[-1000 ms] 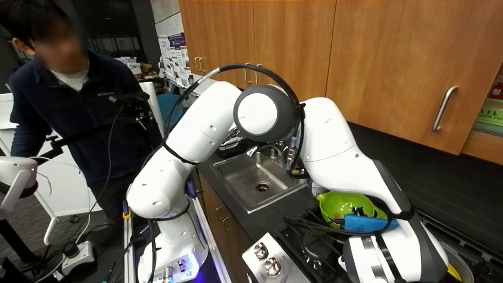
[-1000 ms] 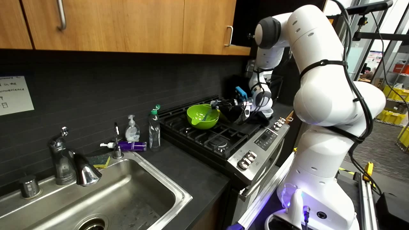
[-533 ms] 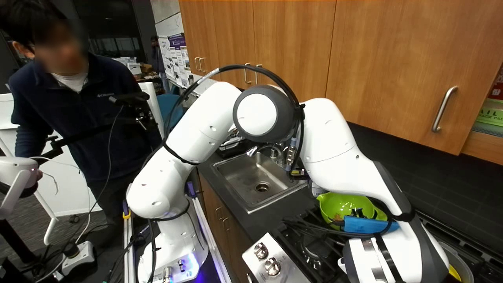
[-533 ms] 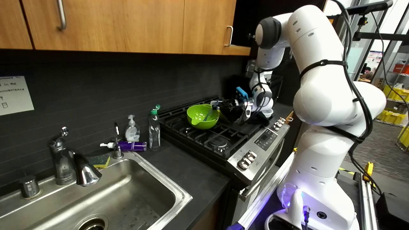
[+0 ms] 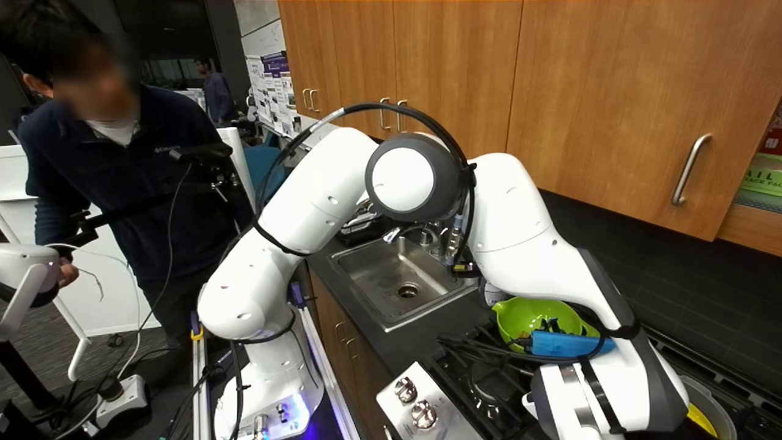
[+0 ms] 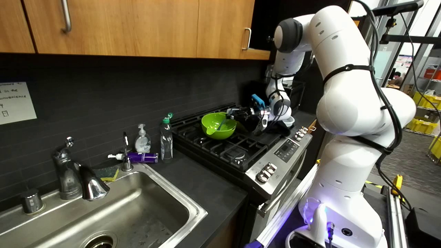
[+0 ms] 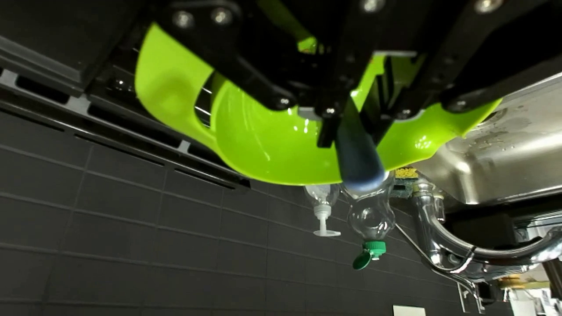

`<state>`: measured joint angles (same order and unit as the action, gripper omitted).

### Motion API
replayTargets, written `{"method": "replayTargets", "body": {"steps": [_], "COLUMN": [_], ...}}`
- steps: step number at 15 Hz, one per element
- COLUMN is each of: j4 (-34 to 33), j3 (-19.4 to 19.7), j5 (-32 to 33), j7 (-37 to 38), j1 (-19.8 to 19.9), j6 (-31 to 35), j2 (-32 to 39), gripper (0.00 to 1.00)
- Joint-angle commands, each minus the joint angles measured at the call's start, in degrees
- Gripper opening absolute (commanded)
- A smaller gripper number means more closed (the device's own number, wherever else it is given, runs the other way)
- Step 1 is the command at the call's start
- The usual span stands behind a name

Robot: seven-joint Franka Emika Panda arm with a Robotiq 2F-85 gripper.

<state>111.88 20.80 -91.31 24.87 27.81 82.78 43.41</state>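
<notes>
Since the preceding frame, the wrist (image 6: 280, 105) of the arm (image 6: 339, 44) has shifted slightly left in both exterior views, together with the blue block (image 5: 565, 343) mounted on it; a distant person (image 5: 217, 95) at upper left has also moved left, and the bowl (image 6: 217, 135) remains in place. The gripper (image 7: 353, 131) pinches a utensil (image 7: 360, 162) between its fingers (image 7: 326, 136); the utensil's blunt blue-grey end extends below the fingertips, right of center in the wrist view. In an exterior view, the utensil slants down and left into the bowl; contact with the bowl cannot be determined. The bowl sits on the stove (image 6: 281, 165) at the center of that frame. In the wrist view, it occupies the upper middle, behind the fingers. Left of the bowl, in an exterior view, the clear bottle (image 6: 166, 143) and the pump bottle (image 6: 142, 140) stand upright; the purple bottle (image 6: 143, 157) lies beside the pump bottle. The sink (image 6: 196, 210) occupies the lower left, with the faucet (image 6: 94, 186) and the sponge (image 6: 109, 175) along its upper edge. In an exterior view, a grey container (image 5: 712, 400) with yellow contents shows at lower right, beside the wrist, and a near person (image 5: 140, 171) stands at left.
</notes>
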Motion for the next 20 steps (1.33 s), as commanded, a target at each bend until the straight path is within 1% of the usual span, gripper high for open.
{"method": "replayTargets", "body": {"steps": [1, 7, 14, 16, 20], "j4": [0.3, -0.2, -0.4, -0.4, 0.6], "j3": [-0.8, -2.4, -2.4, -2.1, -0.1], "j5": [0.1, -0.8, -0.9, -0.7, 0.5], "j7": [0.7, 0.5, 0.4, 0.5, 0.6], "j1": [-0.5, -0.6, -0.2, -0.1, 0.2], "j6": [0.0, -1.0, -2.3, -2.3, -0.9], "j2": [-0.3, 0.7, 1.3, 1.2, 0.4], "gripper": [0.05, 0.05, 0.05, 0.05, 0.05]}}
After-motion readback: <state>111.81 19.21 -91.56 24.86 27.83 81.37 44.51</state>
